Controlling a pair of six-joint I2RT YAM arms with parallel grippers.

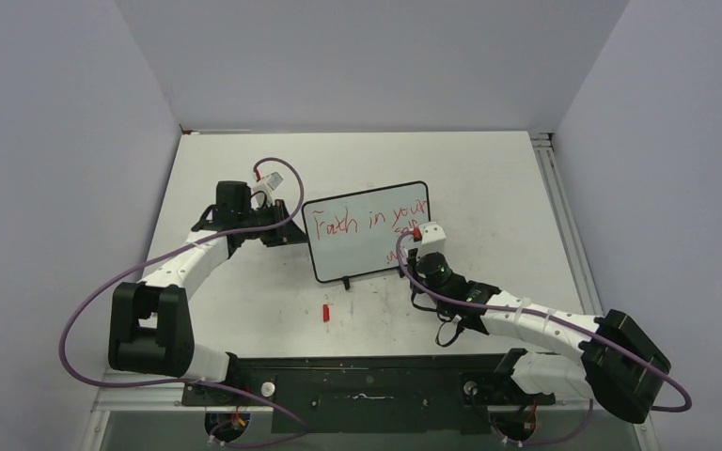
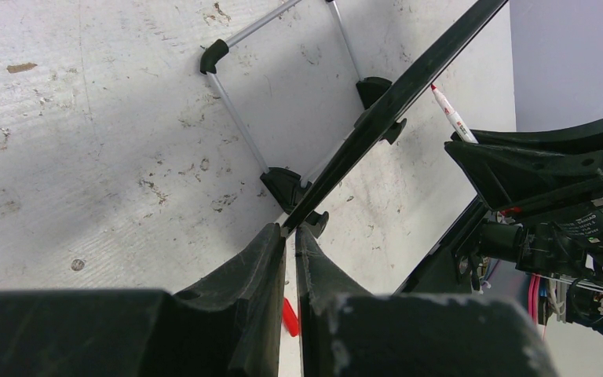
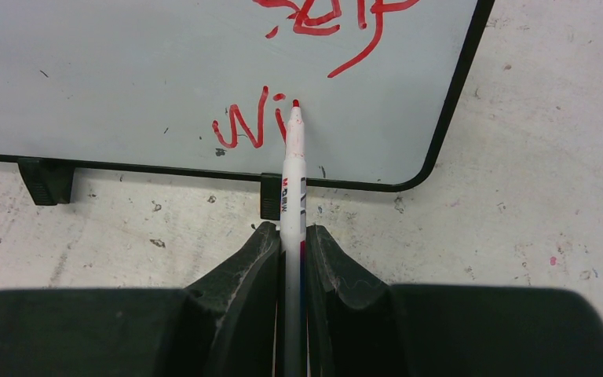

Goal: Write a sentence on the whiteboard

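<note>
The whiteboard (image 1: 367,256) stands tilted on its feet mid-table, with the red sentence (image 1: 368,223) slanting across it. My left gripper (image 1: 294,233) is shut on its left edge; in the left wrist view the jaws (image 2: 290,232) pinch the black frame (image 2: 408,78), seen edge-on. My right gripper (image 1: 423,246) is shut on a white marker (image 3: 292,181). The marker's red tip touches the whiteboard (image 3: 126,78) just right of the letters "Wi" (image 3: 243,126) on the lowest line, under "self". My right gripper's jaws (image 3: 290,234) sit just below the board's bottom frame.
A red marker cap (image 1: 325,312) lies on the scuffed tabletop in front of the board. It also shows between my left fingers (image 2: 290,316). The board's wire stand (image 2: 235,118) reaches out behind it. Grey walls close in the table on three sides.
</note>
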